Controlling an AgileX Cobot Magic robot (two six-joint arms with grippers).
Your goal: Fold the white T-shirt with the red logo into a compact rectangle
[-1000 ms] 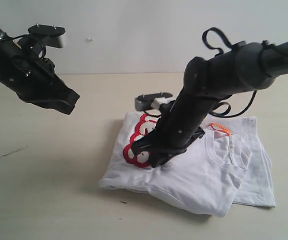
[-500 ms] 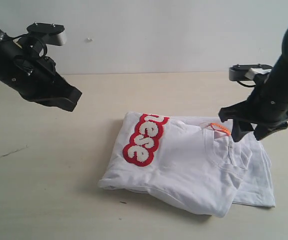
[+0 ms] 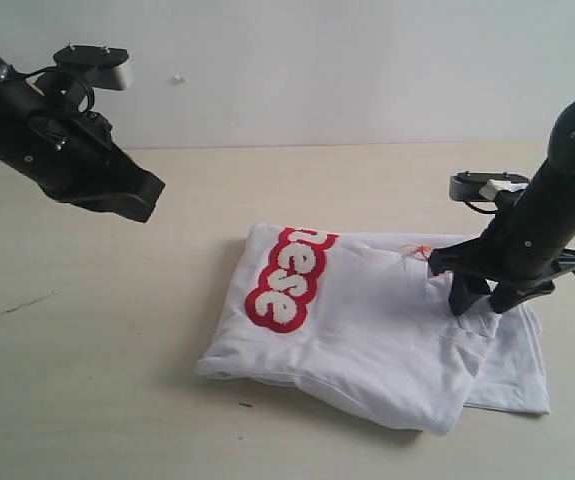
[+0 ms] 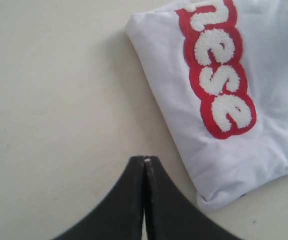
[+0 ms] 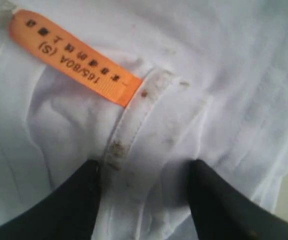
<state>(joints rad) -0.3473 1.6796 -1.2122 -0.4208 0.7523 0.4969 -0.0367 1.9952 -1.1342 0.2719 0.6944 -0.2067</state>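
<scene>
Exterior: left arm (image 3: 47, 140) hanging raised above table (image 3: 97, 360), well apart from white T-shirt (image 3: 367, 330); shirt lying folded on table, red logo (image 3: 285, 280) facing up; right arm (image 3: 557, 200) slanting down onto shirt.
Left wrist: left fingers (image 4: 128, 200) pressing together, holding nothing.
Right wrist: right fingers (image 5: 73, 200) standing parted, straddling collar (image 5: 133, 130) near orange tag (image 5: 73, 57).

Right hand (image 3: 480, 305) over T-shirt (image 3: 367, 330) on table (image 3: 117, 350)

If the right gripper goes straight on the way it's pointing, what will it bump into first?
Probably the ribbed collar of the white T-shirt, beside the orange tag. The right gripper points down at it, jaws open either side, seemingly almost touching.
</scene>
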